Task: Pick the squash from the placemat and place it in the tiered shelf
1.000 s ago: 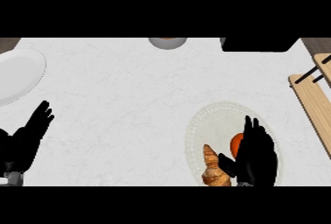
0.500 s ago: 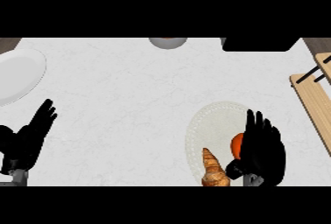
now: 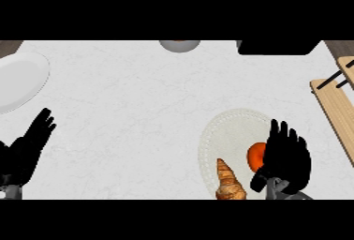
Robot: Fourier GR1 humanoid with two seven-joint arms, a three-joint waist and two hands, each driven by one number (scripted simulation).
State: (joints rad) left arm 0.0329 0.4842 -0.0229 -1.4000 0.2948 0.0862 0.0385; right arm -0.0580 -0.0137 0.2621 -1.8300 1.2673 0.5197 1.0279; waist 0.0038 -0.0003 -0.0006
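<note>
- Squash [image 3: 256, 155]: orange, on the placemat [image 3: 224, 131] beside a croissant [image 3: 229, 182], partly hidden under my right hand [image 3: 285, 157].
- Right fingers straight, close together; left hand [image 3: 26, 149] rests open at the left edge.
- I judge the squash rigid, smooth and moderately heavy: wrap its middle.

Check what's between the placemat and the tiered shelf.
Head view: only bare counter lies between the placemat and the tiered shelf, though the right hand overlaps the placemat's right side.

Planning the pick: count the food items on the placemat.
2. An orange squash lies partly under the right hand; a croissant lies at the lower edge of the placemat. The hand may hide more.
</note>
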